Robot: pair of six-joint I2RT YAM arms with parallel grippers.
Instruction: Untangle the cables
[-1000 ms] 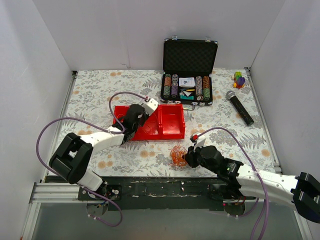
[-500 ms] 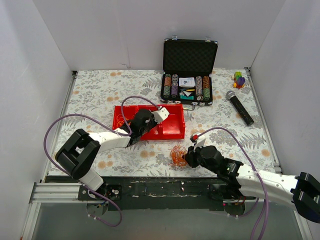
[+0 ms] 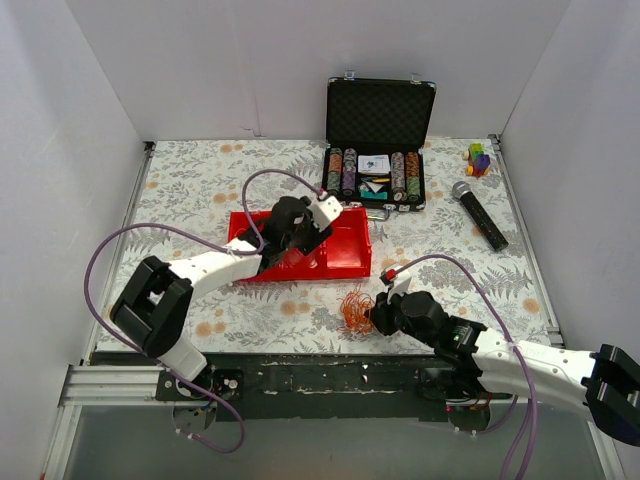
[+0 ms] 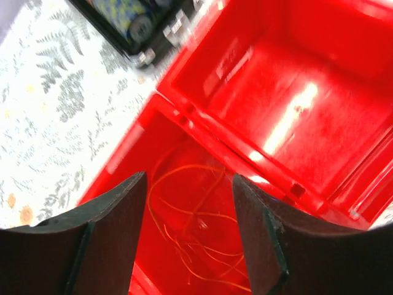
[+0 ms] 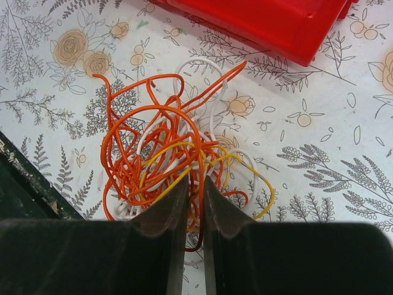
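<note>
Your right end effector [image 5: 195, 184] is pressed together on a few strands at the near edge of the cables [image 5: 175, 147]. The clump lies on the bench [image 5: 319, 141], just in front of the red tray [image 5: 270, 24]. Your left end effector [image 4: 189, 184] hangs spread and empty over the tray, where one loose orange strand [image 4: 184, 212] lies. Expect light, springy, snag-prone wires: take a single outer loop, not the knotted middle.

Tabletop [image 3: 200, 180]: white cloth, grey-leaf and orange-flower print, under left pincer [image 4: 187, 178] and right pincer [image 5: 195, 184]. Walls [image 3: 250, 60]: plain white panels beyond and flanking both. Light: even.
</note>
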